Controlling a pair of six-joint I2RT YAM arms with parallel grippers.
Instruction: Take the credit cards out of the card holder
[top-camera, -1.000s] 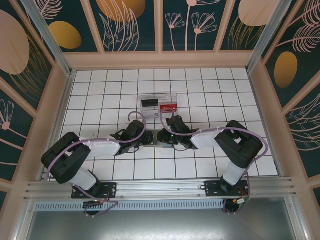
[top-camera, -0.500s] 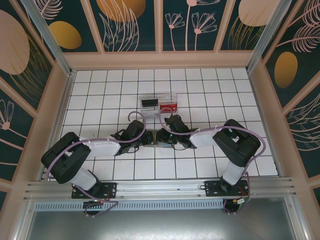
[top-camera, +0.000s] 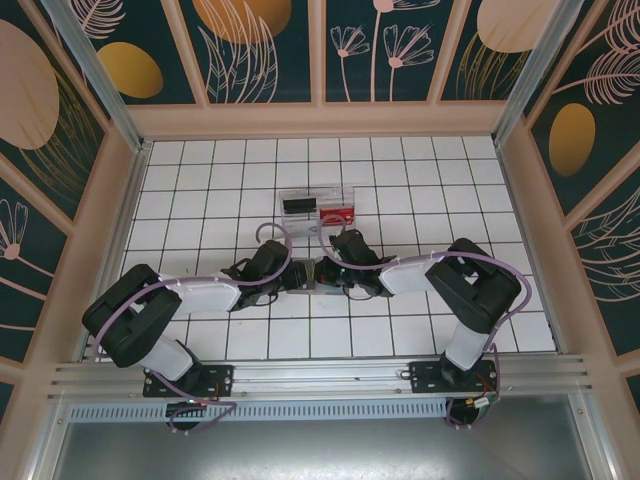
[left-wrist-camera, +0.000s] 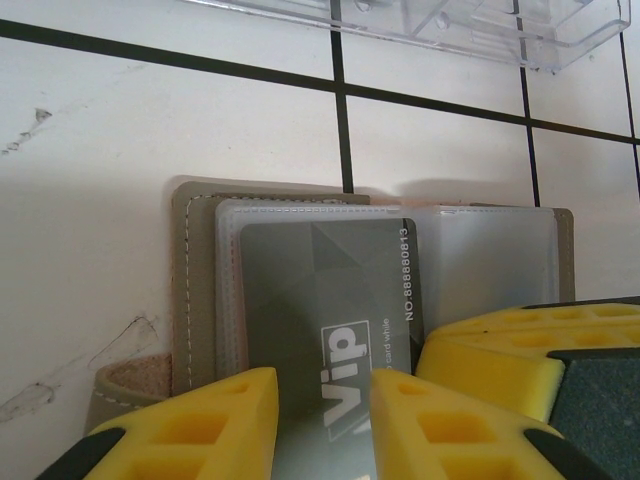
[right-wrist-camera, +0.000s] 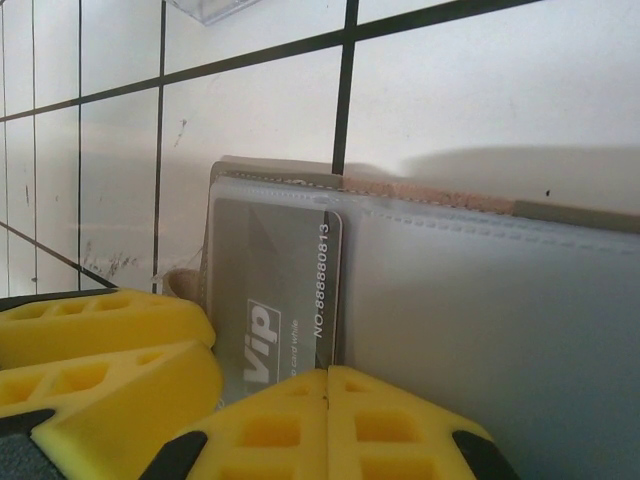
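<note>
what changed: my right gripper (right-wrist-camera: 328, 388) just snapped the rest of the way shut, and the pads are now pressed flat together. A second ago they were a crack apart. The right arm also crept in a touch toward the middle of the table (top-camera: 200, 200).
where stuff is: the holder (left-wrist-camera: 195, 290) lies open and flat on the table, right between my two grippers. The tray (left-wrist-camera: 480, 30) sits behind it, not touching.
the goods: one grey "Vip" card (left-wrist-camera: 320, 300), tucked in the left panel's clear pocket. The other pocket looks empty from here, but it's hazy.
right side now: closed, with the tips parked at the card's right edge. I can't tell if it nipped the card, caught the sleeve, or closed on air. The seam between the pads shows nothing.
left side now: my left gripper (left-wrist-camera: 325, 398) hasn't budged. Its jaws are a bit apart, one pad either side of the card's near end, over the holder's near edge. Looks to me like it's pinning the holder down, not pinching anything.
what it means: nothing is out yet. If that close caught the card edge, next is a slow pull while the left keeps the holder put. If it missed, I'd reopen and go again.
risk: slick sleeve plus thin card, so it's easy to slip off or drag the whole holder along.
</note>
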